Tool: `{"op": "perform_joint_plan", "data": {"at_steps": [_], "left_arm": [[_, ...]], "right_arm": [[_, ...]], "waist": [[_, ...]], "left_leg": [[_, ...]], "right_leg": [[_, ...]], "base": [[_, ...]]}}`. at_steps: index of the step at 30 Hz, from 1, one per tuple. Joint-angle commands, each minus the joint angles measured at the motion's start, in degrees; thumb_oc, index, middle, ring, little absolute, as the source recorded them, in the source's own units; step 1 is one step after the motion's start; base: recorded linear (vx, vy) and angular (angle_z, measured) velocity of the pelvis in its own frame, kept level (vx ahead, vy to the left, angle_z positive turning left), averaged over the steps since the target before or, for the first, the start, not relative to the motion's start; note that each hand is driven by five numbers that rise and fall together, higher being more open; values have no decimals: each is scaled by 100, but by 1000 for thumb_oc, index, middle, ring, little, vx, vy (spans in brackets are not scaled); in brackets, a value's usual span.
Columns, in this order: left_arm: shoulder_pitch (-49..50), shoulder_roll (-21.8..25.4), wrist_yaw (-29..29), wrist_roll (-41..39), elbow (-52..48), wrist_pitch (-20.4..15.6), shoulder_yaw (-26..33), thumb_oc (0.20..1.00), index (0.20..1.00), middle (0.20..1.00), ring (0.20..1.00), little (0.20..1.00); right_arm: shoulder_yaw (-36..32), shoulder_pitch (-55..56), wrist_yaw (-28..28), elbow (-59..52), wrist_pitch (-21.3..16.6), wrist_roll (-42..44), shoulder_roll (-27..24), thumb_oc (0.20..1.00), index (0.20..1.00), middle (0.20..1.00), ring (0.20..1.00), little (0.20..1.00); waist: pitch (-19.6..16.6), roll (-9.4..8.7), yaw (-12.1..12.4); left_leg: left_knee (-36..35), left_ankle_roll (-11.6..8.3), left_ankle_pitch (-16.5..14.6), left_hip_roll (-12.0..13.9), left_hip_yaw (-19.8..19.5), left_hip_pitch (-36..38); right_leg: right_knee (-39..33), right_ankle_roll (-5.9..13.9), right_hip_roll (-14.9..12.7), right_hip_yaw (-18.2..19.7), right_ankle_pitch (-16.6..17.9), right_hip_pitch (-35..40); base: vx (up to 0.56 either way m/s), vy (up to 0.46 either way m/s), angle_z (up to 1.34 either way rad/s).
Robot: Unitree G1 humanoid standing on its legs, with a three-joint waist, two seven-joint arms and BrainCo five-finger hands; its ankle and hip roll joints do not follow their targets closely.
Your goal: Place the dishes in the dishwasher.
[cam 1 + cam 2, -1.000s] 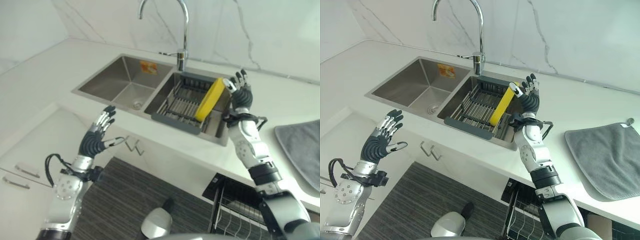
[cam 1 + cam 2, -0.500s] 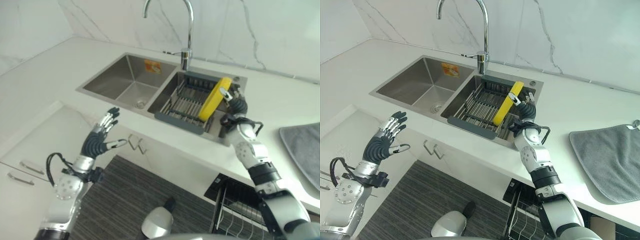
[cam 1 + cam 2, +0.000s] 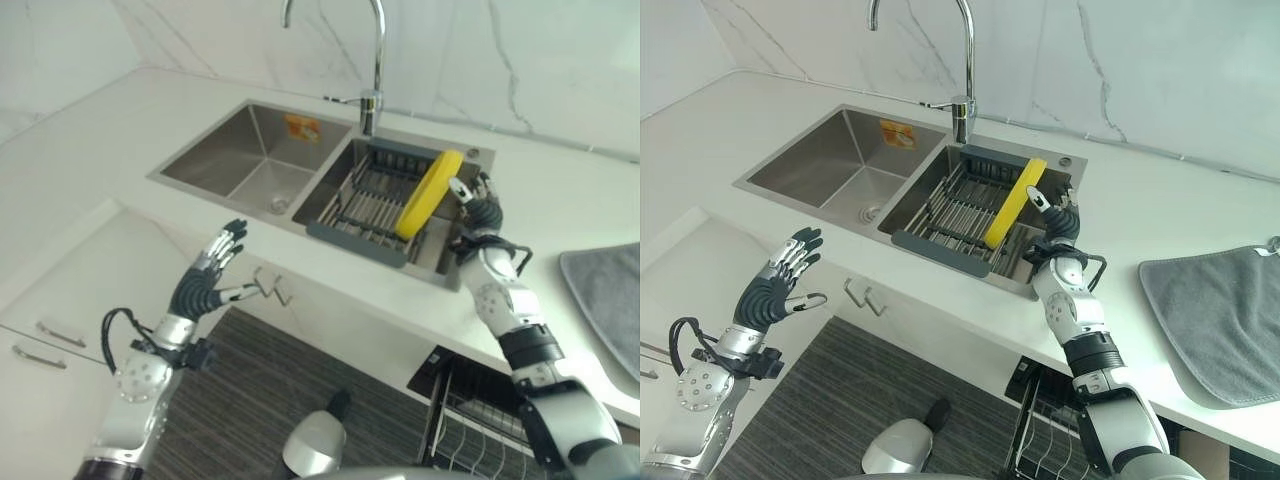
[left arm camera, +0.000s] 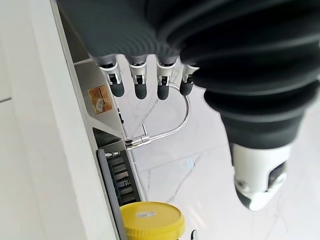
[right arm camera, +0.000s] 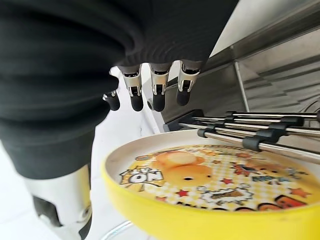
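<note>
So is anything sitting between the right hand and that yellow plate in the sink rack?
Nothing visible. The right hand is right beside the yellow plate, which leans on edge in the dish rack, with open space between fingers and rim.

Silver-grey arms, dark ribbed wrist covers, dark-tipped silver fingers (image 5: 156,90)

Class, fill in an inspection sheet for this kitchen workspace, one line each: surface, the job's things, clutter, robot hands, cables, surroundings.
Surface: white counter with a double steel sink.
Job's things: yellow plate on edge in the grey rack; open dishwasher rack below the counter.
Clutter: grey towel on the counter.
Robot hands: right robot hand open beside the plate, contact unclear; left robot hand open, in the air before the cabinets.
Cables: black loops at both robot wrists.
Surroundings: tap, marble wall, striped floor.
</note>
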Motion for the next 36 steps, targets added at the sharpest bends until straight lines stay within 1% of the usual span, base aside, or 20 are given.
{"op": "perform_joint_plan", "data": {"at_steps": [1, 7, 9, 13, 16, 21, 27, 33, 36], "left_arm": [[-33, 108, 90, -212, -1, -382, -106, 1000, 1000, 1000, 1000, 1000], [-48, 78, 61, -246, 3, -337, -125, 1000, 1000, 1000, 1000, 1000], [-68, 48, 68, -252, -1, -293, -131, 1000, 1000, 1000, 1000, 1000], [-52, 17, 77, -278, 30, -162, -124, 1000, 1000, 1000, 1000, 1000], [-53, 0, 70, -320, 78, -71, -168, 1000, 1000, 1000, 1000, 1000], [-78, -49, 94, -295, 195, -39, -324, 1000, 1000, 1000, 1000, 1000], [-3, -57, 125, -290, 186, 15, -320, 1000, 1000, 1000, 1000, 1000], [11, -87, 130, -262, 190, 35, -306, 1000, 1000, 1000, 1000, 1000], [-23, -87, -47, -412, 212, 14, -355, 1000, 1000, 1000, 1000, 1000]], "right_arm": [[173, -422, 124, -210, -9, -40, -409, 1000, 1000, 1000, 1000, 1000], [283, -528, 179, -232, 95, -49, -413, 1000, 1000, 1000, 1000, 1000], [332, -562, 124, -304, 178, -70, -390, 1000, 1000, 1000, 1000, 1000], [313, -590, -96, -356, 158, -226, -366, 1000, 1000, 1000, 1000, 1000], [314, -618, -146, -402, 211, -230, -355, 1000, 1000, 1000, 1000, 1000], [400, -654, -301, -536, 232, -382, -327, 1000, 1000, 1000, 1000, 1000], [409, -623, -246, -678, 267, -343, -383, 1000, 1000, 1000, 1000, 1000], [490, -651, -386, -850, 480, -376, -338, 1000, 1000, 1000, 1000, 1000], [515, -692, -447, -777, 519, -433, -331, 1000, 1000, 1000, 1000, 1000]], "waist": [[-442, 319, 198], [-429, 311, 223], [-425, 303, 230], [-429, 298, 234], [-437, 285, 226], [-435, 285, 214], [-443, 274, 221], [-426, 265, 227], [-429, 263, 233]], "left_leg": [[-397, 468, -466, -156, -245, 603], [-397, 471, -450, -178, -287, 597], [-397, 470, -446, -188, -299, 594], [-397, 478, -444, -196, -310, 597], [-397, 482, -449, -197, -301, 604], [-397, 483, -442, -194, -287, 607], [-397, 480, -441, -198, -339, 623], [-397, 472, -440, -193, -370, 634], [-397, 466, -435, -196, -376, 626]], "right_leg": [[787, -25, 206, 329, 34, -606], [805, -35, 214, 306, 24, -600], [818, -35, 213, 291, 18, -601], [833, -37, 216, 285, 12, -599], [855, -37, 218, 274, 3, -603], [865, -53, 227, 274, -14, -592], [874, -59, 244, 312, -24, -592], [873, -73, 271, 360, -36, -593], [870, -75, 271, 348, -37, -587]], "base": [[0, 0, 0], [0, 0, 0], [0, 0, 0], [0, 0, 0], [0, 0, 0], [0, 0, 0], [3, 1, 2], [0, 0, 0], [0, 0, 0]]}}
